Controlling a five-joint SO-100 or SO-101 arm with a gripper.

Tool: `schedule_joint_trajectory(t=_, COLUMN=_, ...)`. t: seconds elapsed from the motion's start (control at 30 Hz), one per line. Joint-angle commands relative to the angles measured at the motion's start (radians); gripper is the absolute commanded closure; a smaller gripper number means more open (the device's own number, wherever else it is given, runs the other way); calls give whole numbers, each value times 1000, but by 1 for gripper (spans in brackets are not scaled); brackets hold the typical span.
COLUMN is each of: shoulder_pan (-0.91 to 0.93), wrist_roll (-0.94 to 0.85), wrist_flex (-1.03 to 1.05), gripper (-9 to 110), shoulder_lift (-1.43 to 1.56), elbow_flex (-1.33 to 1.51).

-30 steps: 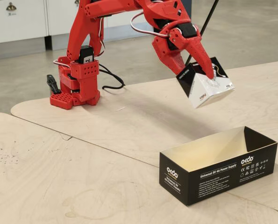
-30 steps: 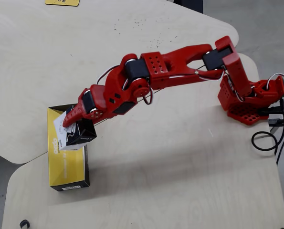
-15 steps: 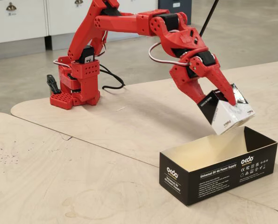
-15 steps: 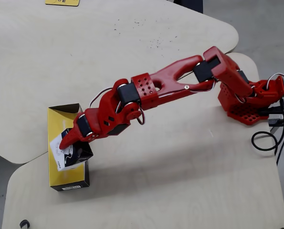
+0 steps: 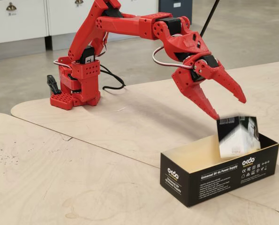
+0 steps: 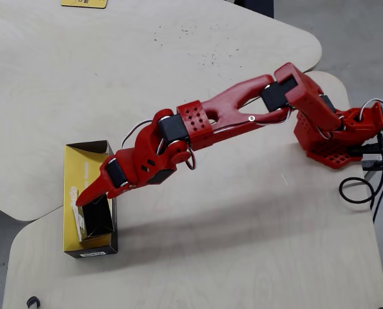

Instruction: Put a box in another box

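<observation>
jaws (image 5: pixel 228 108): spread wide, empty, tips pointing down just above the small carton; one touching its top left corner in the fixed view
small carton (image 5: pixel 238 136): black top, white lower part, motion-blurred, tilted, inside the long box at its right end in the fixed view; below the jaw tips
long box (image 5: pixel 209 180): lidless, black outside with white print, cream inside, sits on the worktop (image 5: pixel 83 159); rest of its interior bare
overhead view: jaws (image 6: pixel 88 196) over the long box (image 6: pixel 75 167), small carton (image 6: pixel 98 217) partly hidden under them
arm base (image 5: pixel 76 82): well apart, far side of worktop, cables trailing beside it
</observation>
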Motion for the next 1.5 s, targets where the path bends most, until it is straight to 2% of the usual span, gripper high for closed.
schedule_joint_trajectory(t=0.0, shoulder_pan=21, wrist_roll=-9, wrist_flex=3, gripper=62, shoulder_lift=132, elbow_flex=14)
schedule_joint_trajectory(t=0.17, shoulder_pan=18, wrist_roll=-129, wrist_flex=78, gripper=58, shoulder_lift=256, elbow_flex=66)
schedule_joint_trajectory(t=0.37, shoulder_pan=-21, wrist_roll=-365, wrist_flex=310, gripper=59, shoulder_lift=488, elbow_flex=161)
schedule_joint_trajectory(t=0.53, shoulder_pan=-54, wrist_roll=-525, wrist_flex=500, gripper=61, shoulder_lift=724, elbow_flex=364)
schedule_joint_trajectory(t=0.63, shoulder_pan=-57, wrist_roll=-581, wrist_flex=541, gripper=64, shoulder_lift=877, elbow_flex=560)
schedule_joint_trajectory(t=0.73, shoulder_pan=-48, wrist_roll=-657, wrist_flex=509, gripper=70, shoulder_lift=1058, elbow_flex=821)
schedule_joint_trajectory(t=0.9, shoulder_pan=26, wrist_roll=-805, wrist_flex=342, gripper=80, shoulder_lift=1347, elbow_flex=1259)
schedule_joint_trajectory(t=1.07, shoulder_pan=57, wrist_roll=-853, wrist_flex=272, gripper=89, shoulder_lift=1506, elbow_flex=1555)
schedule_joint_trajectory(t=1.2, shoulder_pan=46, wrist_roll=-882, wrist_flex=172, gripper=102, shoulder_lift=1609, elbow_flex=1767)
schedule_joint_trajectory(t=1.33, shoulder_pan=61, wrist_roll=-923, wrist_flex=115, gripper=102, shoulder_lift=1792, elbow_flex=1982)
schedule_joint_trajectory(t=1.47, shoulder_pan=78, wrist_roll=-959, wrist_flex=144, gripper=102, shoulder_lift=1982, elbow_flex=2134)
